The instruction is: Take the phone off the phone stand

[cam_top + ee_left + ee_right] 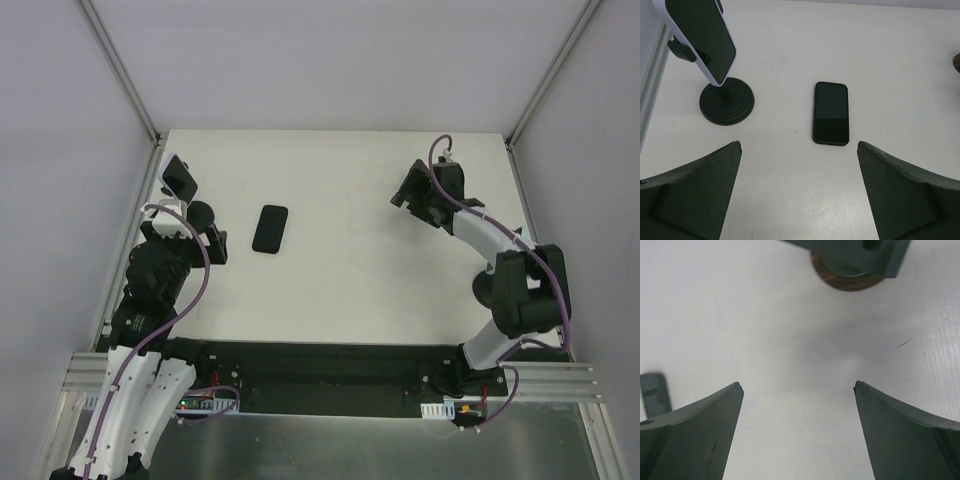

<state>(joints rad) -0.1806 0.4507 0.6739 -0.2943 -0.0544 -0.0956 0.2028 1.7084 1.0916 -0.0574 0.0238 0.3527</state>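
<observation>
One white-edged phone (700, 35) in one stand (726, 102), one black phone (831, 113) lying flat, left pincer (799, 145), right pincer (798, 385) both spread

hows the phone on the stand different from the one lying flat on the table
The phone on the stand is held up tilted; the phone on the table lies flat. The phone on the stand has a pale rim; the phone on the table is all black. Both have dark screens.
</observation>
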